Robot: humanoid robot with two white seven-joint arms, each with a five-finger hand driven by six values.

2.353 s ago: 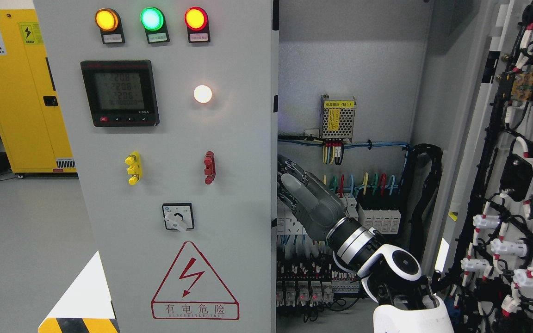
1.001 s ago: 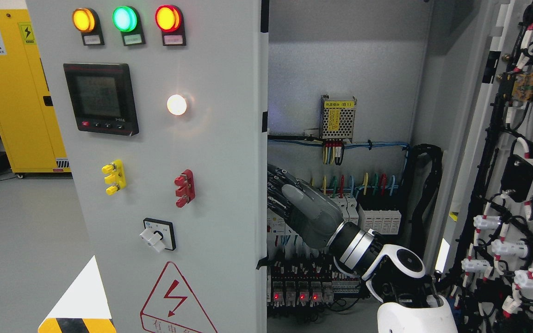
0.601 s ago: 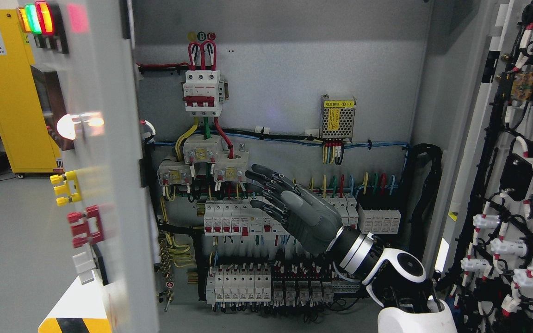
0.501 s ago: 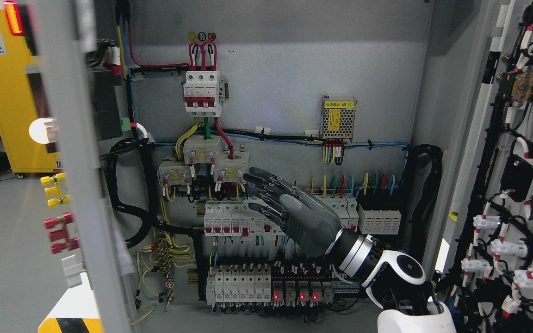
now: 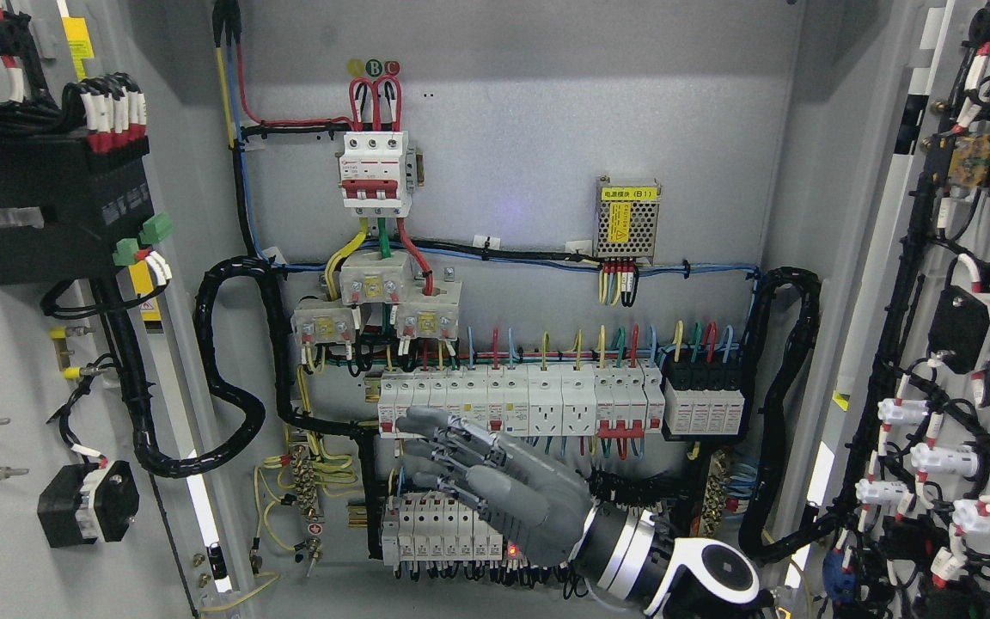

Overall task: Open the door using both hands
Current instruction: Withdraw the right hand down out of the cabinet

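The cabinet's left door (image 5: 22, 361) stands swung wide open, its wired inner face turned toward me. At the right edge the right door (image 5: 968, 327) is open too, showing black cable looms and white connectors. My right hand (image 5: 461, 468) hangs low in the middle of the cabinet, in front of the breaker rows (image 5: 538, 404). Its grey fingers (image 5: 430, 423) are spread, point left and hold nothing. It touches neither door. The left arm does not show.
Inside are a red-topped main breaker (image 5: 376, 172), a perforated power supply (image 5: 627, 219) with a yellow label, coloured wires and thick black conduit (image 5: 233, 378) looping at the left. More conduit (image 5: 791, 387) runs down the right side.
The left door swung from nearly shut to fully open, exposing the cabinet interior. My right hand came off the door's edge and dropped lower and leftward.
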